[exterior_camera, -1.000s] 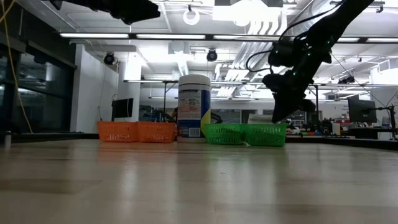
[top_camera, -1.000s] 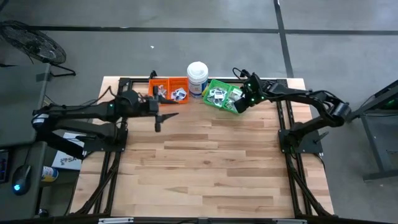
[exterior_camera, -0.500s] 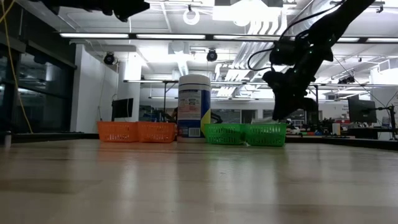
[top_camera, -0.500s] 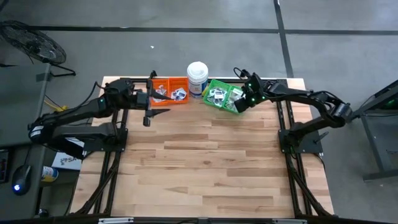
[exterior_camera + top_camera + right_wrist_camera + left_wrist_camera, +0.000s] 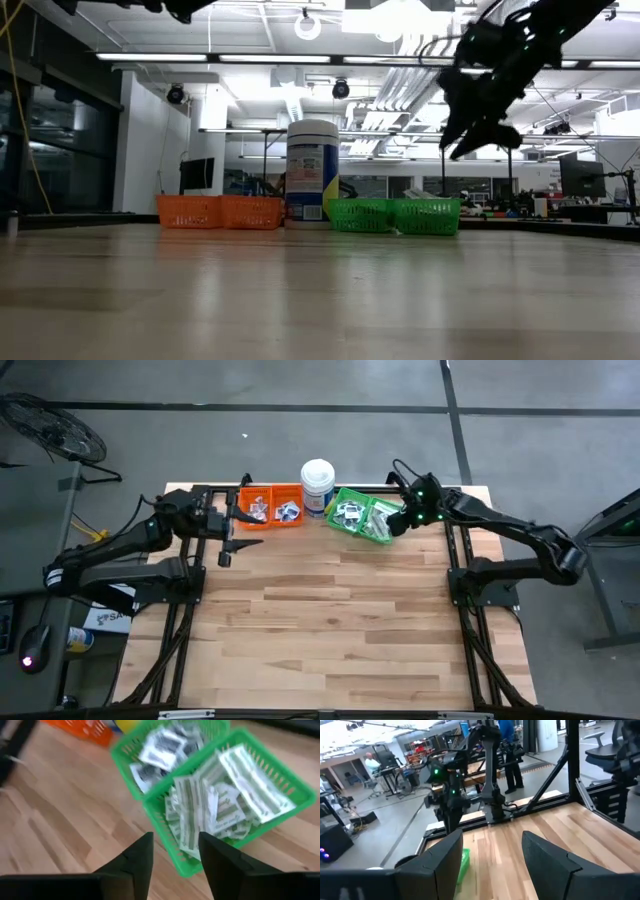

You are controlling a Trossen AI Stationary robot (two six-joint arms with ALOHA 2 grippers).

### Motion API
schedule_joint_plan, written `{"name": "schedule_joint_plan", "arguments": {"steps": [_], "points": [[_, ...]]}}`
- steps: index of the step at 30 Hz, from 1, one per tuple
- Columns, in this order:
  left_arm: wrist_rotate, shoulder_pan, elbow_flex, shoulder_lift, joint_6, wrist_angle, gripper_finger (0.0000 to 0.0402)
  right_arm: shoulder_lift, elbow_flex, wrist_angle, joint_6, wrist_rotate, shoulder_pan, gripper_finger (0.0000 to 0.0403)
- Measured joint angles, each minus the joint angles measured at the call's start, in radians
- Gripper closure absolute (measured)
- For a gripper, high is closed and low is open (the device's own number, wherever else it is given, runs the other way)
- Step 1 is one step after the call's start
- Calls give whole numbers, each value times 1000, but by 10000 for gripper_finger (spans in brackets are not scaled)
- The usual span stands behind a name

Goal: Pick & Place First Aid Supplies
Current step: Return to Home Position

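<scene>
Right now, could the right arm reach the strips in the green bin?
Probably yes: the right gripper hangs open above the strips in the lidless bin, with nothing between.

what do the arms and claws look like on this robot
The left arm and right arm are dark, slim jointed links with black cables looped alongside and green lights near the wrists. The left claw and right claw each have two tapered, pointed dark fingers.
</scene>
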Motion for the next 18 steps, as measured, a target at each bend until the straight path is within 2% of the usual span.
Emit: {"name": "schedule_joint_plan", "arguments": {"steps": [6,8,10,13,18], "points": [[-82,0,0,-95,8,-173,202,-171,0,5,11,6,95,245],[-102,0,-1,-114,5,-204,202,-233,0,27,11,47,160,245],[-107,0,-27,-137,-11,-168,202,-290,-9,86,25,135,237,246],[-132,0,-121,-182,-73,-57,202,-369,-90,279,66,257,350,249],[-134,-14,-348,-264,-203,203,202,-441,-328,728,142,316,497,246]]}}
